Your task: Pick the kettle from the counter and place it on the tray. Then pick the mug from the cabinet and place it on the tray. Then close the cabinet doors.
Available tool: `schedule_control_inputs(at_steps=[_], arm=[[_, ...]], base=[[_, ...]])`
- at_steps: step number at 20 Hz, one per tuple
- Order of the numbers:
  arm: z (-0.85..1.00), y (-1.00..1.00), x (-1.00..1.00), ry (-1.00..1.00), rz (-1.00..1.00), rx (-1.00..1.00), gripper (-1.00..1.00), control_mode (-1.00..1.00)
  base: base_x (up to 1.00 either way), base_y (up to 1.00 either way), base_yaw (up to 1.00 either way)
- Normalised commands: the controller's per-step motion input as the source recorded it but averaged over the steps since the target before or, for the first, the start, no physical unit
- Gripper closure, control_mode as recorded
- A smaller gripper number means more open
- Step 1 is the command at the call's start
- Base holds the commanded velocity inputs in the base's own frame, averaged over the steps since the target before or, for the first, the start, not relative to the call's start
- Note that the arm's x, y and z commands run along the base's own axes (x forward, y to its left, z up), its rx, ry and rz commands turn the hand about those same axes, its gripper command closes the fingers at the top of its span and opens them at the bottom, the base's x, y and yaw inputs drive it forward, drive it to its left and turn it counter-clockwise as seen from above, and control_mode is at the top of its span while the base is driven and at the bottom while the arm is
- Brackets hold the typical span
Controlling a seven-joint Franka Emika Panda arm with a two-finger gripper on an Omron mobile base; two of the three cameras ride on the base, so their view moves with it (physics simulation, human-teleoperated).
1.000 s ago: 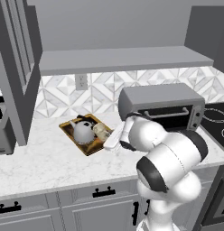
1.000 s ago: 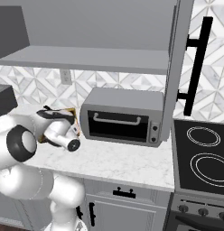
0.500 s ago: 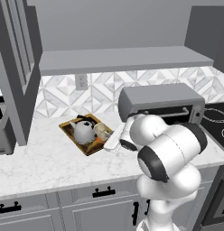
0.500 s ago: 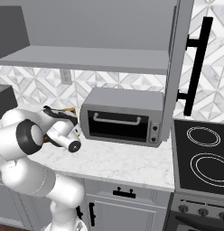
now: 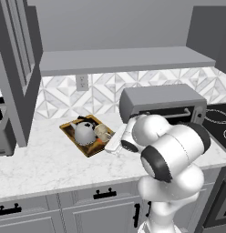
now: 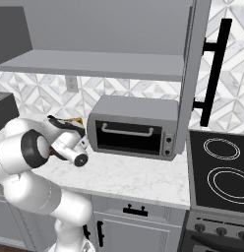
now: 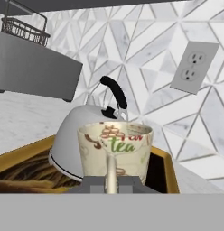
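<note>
Cabinet door: a tall grey framed cabinet door (image 5: 17, 68) with panelled panes stood swung open at the far left of the left base view, above the bench.
Shelf: a plain grey shelf (image 5: 124, 59) of the upper cabinet ran along the wall over the backsplash.
Bench: a white marble-look bench (image 5: 46, 161) with faint grey veins lay over grey drawers with black handles.
Tray: a flat rectangular tray (image 5: 71, 135) with a golden-brown rim and dark brown surface rested on the bench, left of the toaster oven and set at an angle to the wall.
Kettle: a small dome-shaped silver-grey metal kettle (image 5: 84, 133) with a dark top handle sat on the tray; in the hand view it (image 7: 73, 135) stood just behind the mug.
Mug: a small cream-beige mug (image 5: 102, 132) with a brownish pattern was held tilted over the tray just right of the kettle; the hand view showed it (image 7: 114, 149) with "tea" lettering and its handle facing the camera.
Claw: the claw (image 7: 111, 180) had its fingers pressed together around the mug's handle, pinching it.
Socket: a grey wall socket (image 7: 191, 67) was set in the tiled backsplash behind the tray.
Toaster oven: a large grey toaster oven (image 5: 162, 107) stood on the bench to the right of the tray.
Stove: a black stove top (image 6: 220, 167) with ring burners lay at the far right.
</note>
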Motion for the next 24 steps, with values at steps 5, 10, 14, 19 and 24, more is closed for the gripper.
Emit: schedule_control_inputs(at_steps=[5,10,14,19,24], arm=[[-0.19,-0.29,0.0,0.0,0.0,0.03,1.0,-1.0],[-0.26,-0.54,-0.02,0.0,0.0,0.09,1.0,-1.0],[-0.29,-0.45,-0.01,0.0,0.0,0.08,-1.0,-1.0],[-0.04,-0.27,-0.12,0.0,-0.01,0.02,-1.0,-1.0],[0.02,-0.12,-0.21,0.01,-0.06,0.0,-1.0,-1.0]], base=[[0.0,0.0,0.0],[0.0,0.0,0.0],[0.0,0.0,0.0],[0.0,0.0,0.0],[0.0,0.0,0.0]])
